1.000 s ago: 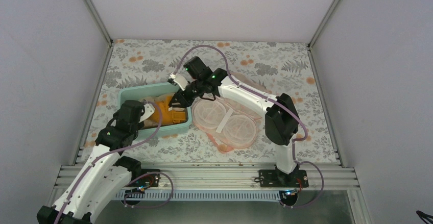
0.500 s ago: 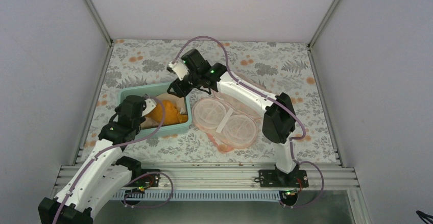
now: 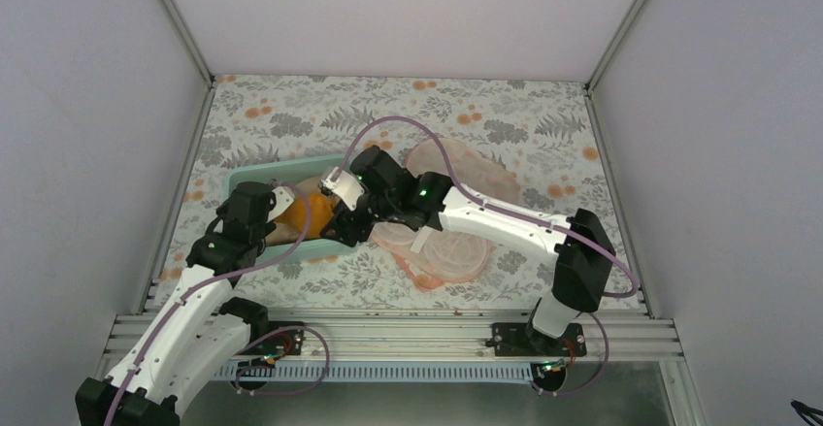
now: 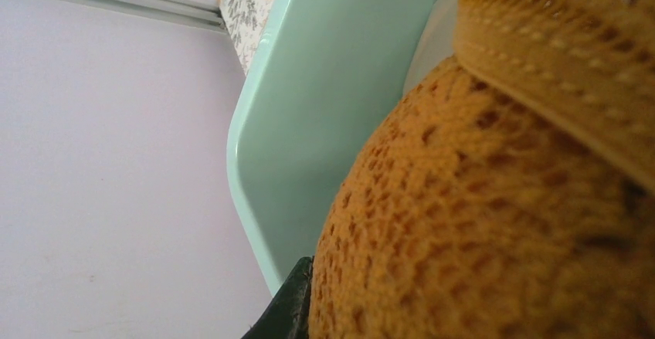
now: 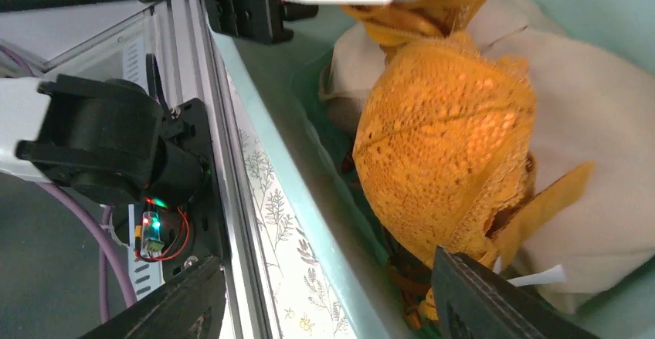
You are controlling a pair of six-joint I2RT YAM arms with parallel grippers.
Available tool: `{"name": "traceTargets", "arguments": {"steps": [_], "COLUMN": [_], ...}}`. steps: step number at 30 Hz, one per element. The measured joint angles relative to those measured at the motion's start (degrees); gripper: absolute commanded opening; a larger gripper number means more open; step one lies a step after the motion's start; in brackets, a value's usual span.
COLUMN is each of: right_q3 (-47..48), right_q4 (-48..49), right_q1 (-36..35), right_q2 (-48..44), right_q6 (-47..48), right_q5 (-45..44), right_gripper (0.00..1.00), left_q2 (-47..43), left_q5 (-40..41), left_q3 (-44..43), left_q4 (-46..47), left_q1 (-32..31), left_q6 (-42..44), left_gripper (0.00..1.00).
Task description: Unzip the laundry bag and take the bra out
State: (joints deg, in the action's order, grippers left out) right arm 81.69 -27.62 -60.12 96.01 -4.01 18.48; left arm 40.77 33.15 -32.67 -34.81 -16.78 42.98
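Note:
The mustard-orange bra (image 3: 299, 214) hangs in the teal tub (image 3: 243, 176). My left gripper (image 3: 281, 203) is shut on the bra's strap; in the left wrist view the bra (image 4: 494, 200) fills the frame beside one dark finger (image 4: 295, 308). My right gripper (image 3: 342, 230) is open and empty at the tub's front right. In its own view its fingers (image 5: 487, 300) straddle the tub's near wall (image 5: 286, 177), one close under the bra's cup (image 5: 440, 138). The pale pink laundry bag (image 3: 456, 256) lies open, round cups up, partly under my right forearm.
Pale beige bras (image 5: 587, 146) lie in the tub under the orange one. The bag's flap (image 3: 466, 162) spreads behind my right arm. The aluminium rail (image 3: 388, 334) runs along the table's near edge. Grey walls close in the floral table cover (image 3: 291, 115).
My right gripper let go of the bra, rose to the tub's back, then swung down to its front right corner, its forearm now over the bag. My left gripper stays in the tub.

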Motion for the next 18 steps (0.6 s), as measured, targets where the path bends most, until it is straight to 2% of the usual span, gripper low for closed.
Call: {"name": "traceTargets", "arguments": {"steps": [4,6,8,12,13,18], "right_q3": [-2.25,-2.23,-1.97,-0.24,0.2,1.03], "right_q4": [2.8,4.42,5.07,5.44,5.44,4.79], "right_q1": [0.02,0.66,0.96,1.25,1.29,2.91], "right_q2": [1.44,2.89,4.28,7.67,8.5,9.51], "right_q6": [-1.27,-1.55,-1.62,-1.14,-1.09,-3.32], "right_q5": [2.1,2.08,1.99,2.89,3.43,8.48], "right_gripper": [0.71,0.66,0.52,0.09,0.04,0.04], "left_q2": [0.0,0.0,0.0,-0.02,-0.02,-0.42], "left_q5": [-0.61,-0.72,-0.83,-0.9,-0.92,-0.57], "left_q3": [0.0,0.0,0.0,0.0,0.0,-0.52], "left_q4": [0.0,-0.02,-0.02,-0.07,-0.07,0.0], "left_q1": [0.28,0.28,0.28,0.31,0.33,0.92], "left_q6": [-0.57,-0.66,-0.81,-1.22,-1.27,-0.98], "left_gripper": [0.13,0.13,0.13,0.13,0.13,0.13]}}
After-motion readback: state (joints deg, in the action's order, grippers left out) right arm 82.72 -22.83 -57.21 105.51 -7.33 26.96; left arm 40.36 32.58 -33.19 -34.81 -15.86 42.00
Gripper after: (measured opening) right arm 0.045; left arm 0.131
